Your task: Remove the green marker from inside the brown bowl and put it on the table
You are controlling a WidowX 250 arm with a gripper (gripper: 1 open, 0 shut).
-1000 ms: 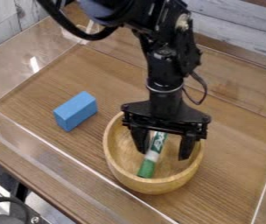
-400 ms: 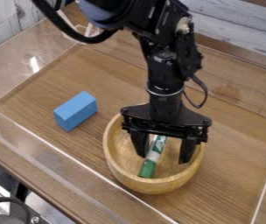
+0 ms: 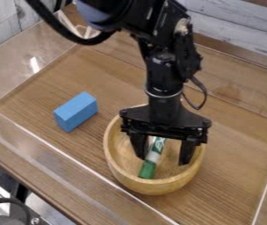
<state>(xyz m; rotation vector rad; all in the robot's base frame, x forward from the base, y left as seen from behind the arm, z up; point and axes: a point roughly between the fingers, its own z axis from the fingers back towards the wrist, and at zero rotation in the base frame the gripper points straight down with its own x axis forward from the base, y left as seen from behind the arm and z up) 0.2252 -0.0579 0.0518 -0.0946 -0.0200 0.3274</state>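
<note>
The green marker (image 3: 151, 158) lies inside the brown bowl (image 3: 124, 171), a white barrel with green print, its lower end toward the front of the bowl. My gripper (image 3: 162, 148) hangs straight down into the bowl, open, with one black finger (image 3: 137, 143) left of the marker and the other to its right. The fingers straddle the marker's upper half without closing on it. The bowl rests on the table (image 3: 89, 70) near its front right.
A blue block (image 3: 75, 111) lies on the table left of the bowl. Low clear acrylic walls (image 3: 54, 156) run along the table's edges. The black arm (image 3: 160, 53) rises from the gripper toward the top left.
The gripper has sunk slightly lower into the bowl around the marker. Its jaws stay open and the marker has not moved.
</note>
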